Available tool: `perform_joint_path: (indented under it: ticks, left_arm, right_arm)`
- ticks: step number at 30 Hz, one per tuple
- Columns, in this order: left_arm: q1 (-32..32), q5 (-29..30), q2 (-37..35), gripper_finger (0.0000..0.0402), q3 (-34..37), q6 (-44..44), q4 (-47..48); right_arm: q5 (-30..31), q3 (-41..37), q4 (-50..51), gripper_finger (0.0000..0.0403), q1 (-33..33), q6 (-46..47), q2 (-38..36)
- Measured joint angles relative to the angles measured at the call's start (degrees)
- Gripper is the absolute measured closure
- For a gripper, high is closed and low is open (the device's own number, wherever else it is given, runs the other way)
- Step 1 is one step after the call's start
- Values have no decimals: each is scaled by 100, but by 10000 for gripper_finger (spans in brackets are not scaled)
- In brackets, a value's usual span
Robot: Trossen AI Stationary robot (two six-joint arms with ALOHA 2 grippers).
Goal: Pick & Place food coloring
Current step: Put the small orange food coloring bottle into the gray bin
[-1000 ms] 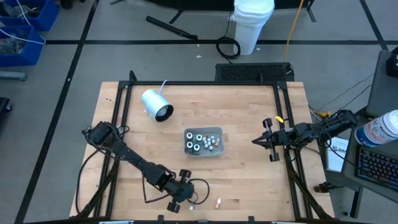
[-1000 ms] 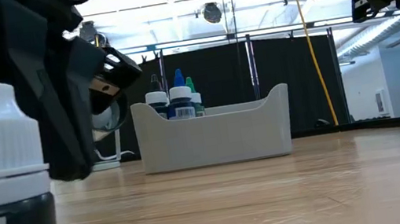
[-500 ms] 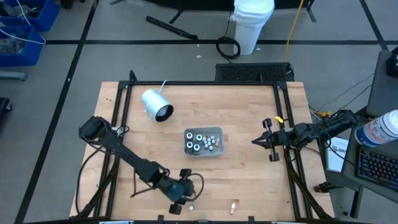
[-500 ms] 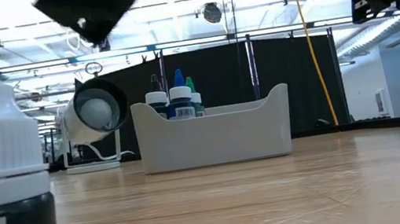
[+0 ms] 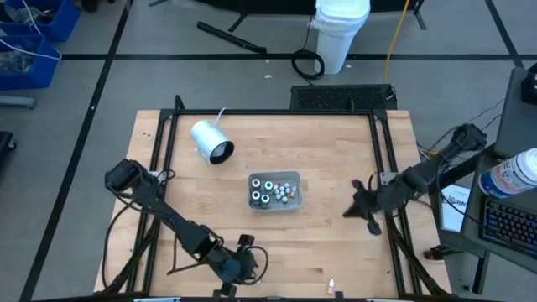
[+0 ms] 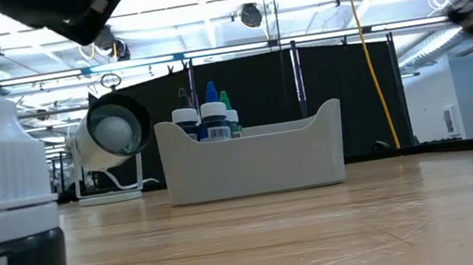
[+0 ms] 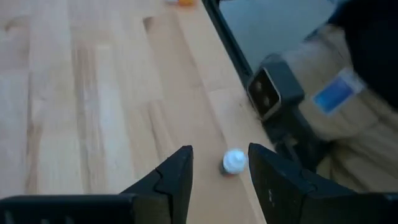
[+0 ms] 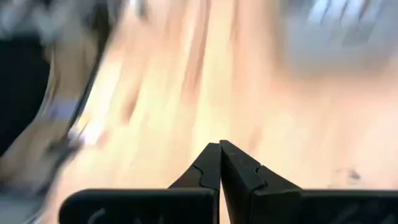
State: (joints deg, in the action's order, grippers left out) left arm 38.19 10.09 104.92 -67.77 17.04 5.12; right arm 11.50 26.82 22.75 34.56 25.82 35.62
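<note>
Surface: light wooden top inside a dark frame.

Tray: shallow grey rectangle at the centre of the surface. It holds most of the food coloring, small bottles standing upright with caps up, dark round bodies with white or teal-green tops, plus whitish ones toward 3 o'clock. In the low view blue and green pointed tips rise above the tray wall; the bottle labels there are too small to read.

Stray bottle: lies on its side at the 6 o'clock edge of the surface, long axis roughly 12 to 6. It sat further toward 9 o'clock half a second ago, and further again a second ago.

Second stray bottle: stands upright hard against the low camera, white ribbed cap over dark contents; a scrap of label shows, print unreadable. Probably the same one shows cap-up in the left wrist view, by the surface's edge.

Left hand: low at 7 o'clock, near the front edge, fingers spread apart, holding nothing, the small bottle seen between them. It has shifted toward the edge since a second ago.

Right hand: at 3 o'clock over the surface, fingers pressed together, empty. The arm has swung toward the front edge and lower since earlier; its view is smeared.

Cylinder: white-and-grey, corded, held up on a white stand at 10 o'clock, open end toward 5 o'clock.
</note>
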Motion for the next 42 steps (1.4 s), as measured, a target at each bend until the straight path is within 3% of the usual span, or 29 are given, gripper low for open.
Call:
perform_joint_path:
  ticks: [3,5,7,10,13,17,25,30,36,42]
  left_arm:
    - [52,205,0,240,6,-306,152]
    - [57,317,0,240,8,-463,239]
    - [55,325,0,240,8,-569,284]
    - [47,329,0,240,8,-603,325]
    - [46,334,0,240,9,-601,335]
    - [83,298,0,240,9,-567,451]
    - [167,248,0,240,11,-343,588]
    - [168,247,0,240,11,-461,583]
    - [147,298,0,240,11,-449,576]
    - [150,336,0,240,11,-117,579]
  right_arm:
    - [-783,1211,2142,403,759,1877,1279]
    - [-1450,1859,2904,403,1315,2737,2098]
    - [-1963,2381,2701,403,1792,3255,2698]
    - [-2533,2725,1437,403,2138,3574,3494]
    - [-2145,2778,756,403,2202,3228,4135]
    - [-1781,2777,569,403,2111,2882,4856]
    - [-1377,2777,382,403,2065,1742,5622]
    - [-2088,2777,-532,403,2079,1774,5645]
    - [-2027,2784,-1206,403,2118,1445,5761]
    - [-2210,2779,-1530,403,2094,1393,6353]
